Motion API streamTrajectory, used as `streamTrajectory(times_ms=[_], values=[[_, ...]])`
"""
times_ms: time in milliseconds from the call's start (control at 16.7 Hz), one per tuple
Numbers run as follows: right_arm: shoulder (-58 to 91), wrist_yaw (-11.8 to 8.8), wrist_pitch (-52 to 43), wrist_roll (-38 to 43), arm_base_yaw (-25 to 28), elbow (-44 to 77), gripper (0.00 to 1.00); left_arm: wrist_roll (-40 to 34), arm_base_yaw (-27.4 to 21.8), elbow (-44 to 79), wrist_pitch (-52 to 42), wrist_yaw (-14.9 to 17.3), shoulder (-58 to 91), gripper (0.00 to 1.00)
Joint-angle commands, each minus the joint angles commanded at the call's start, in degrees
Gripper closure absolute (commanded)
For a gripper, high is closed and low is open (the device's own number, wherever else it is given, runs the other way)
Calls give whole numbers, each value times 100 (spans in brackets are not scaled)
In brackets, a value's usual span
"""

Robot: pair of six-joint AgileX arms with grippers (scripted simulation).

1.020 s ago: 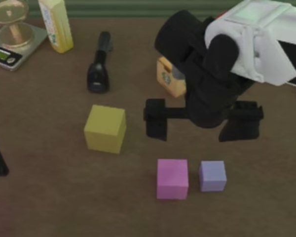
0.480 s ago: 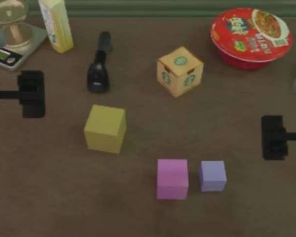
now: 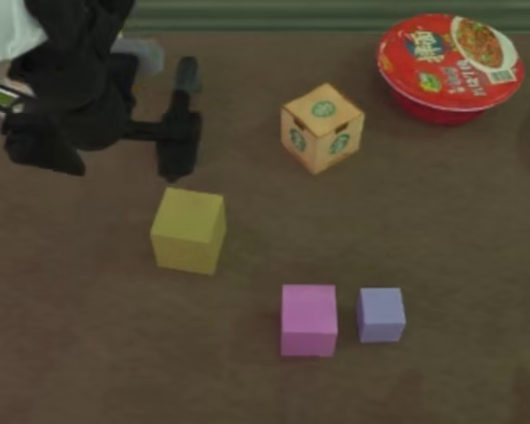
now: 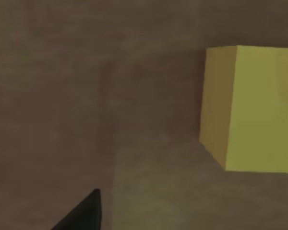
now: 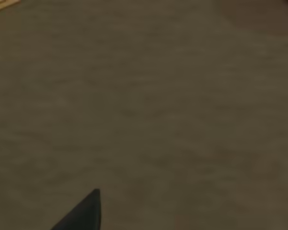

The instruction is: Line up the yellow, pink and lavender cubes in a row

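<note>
Yellow cube (image 3: 188, 230) up-left of the touching-close pink cube (image 3: 308, 319) and lavender cube (image 3: 381, 314), probably rigid, light, matte enough to pinch across opposite flat sides; left gripper (image 3: 102, 141) spread wide just above it, right gripper unseen.

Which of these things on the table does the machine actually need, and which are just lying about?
Needed for the row:
yellow cube
pink cube
lavender cube

Just lying about:
orange-tan box with green logos
red noodle bowl
black handheld scanner, partly hidden under the left arm
</note>
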Motion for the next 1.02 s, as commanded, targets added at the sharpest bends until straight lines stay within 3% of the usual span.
streamTrajectory(times_ms=[420,1020], values=[[-2376,-370,1803,-669,-809,-1232,0,-243,-463,1766,-1105,-3,1969,0],[-2539,-405,1962,-720,-869,-1298,0,-246,-480,1722,-950,-4,2174,0]])
